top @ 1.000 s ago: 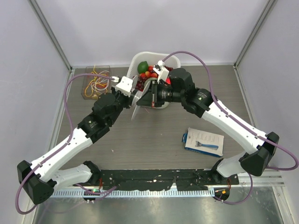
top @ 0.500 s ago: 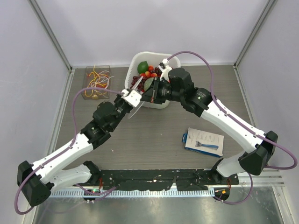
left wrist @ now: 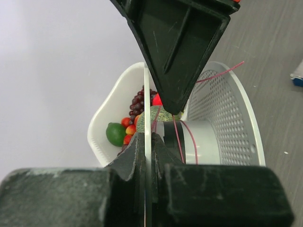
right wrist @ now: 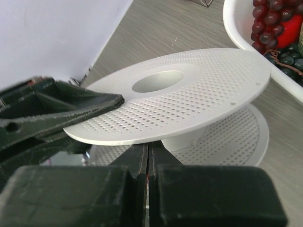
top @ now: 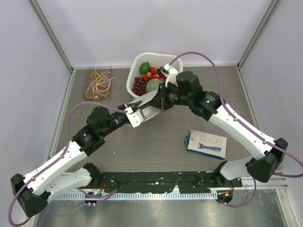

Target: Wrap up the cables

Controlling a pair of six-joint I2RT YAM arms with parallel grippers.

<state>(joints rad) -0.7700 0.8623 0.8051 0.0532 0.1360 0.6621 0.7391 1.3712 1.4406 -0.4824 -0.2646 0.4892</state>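
Both pincers met at the white perforated plastic spool, with wire on its core.
Left pincer was clamped on the rim of one spool flange, seen edge-on. Right pincer was pinched shut just over the core, and a thin red wire ran from its tip round the core. The other thin red, orange, yellow and pale wires lay tangled in a clear plastic box, well left of and beyond the left pincer. A white plastic fruit basket sat just beyond both pincers on the grey worktop.
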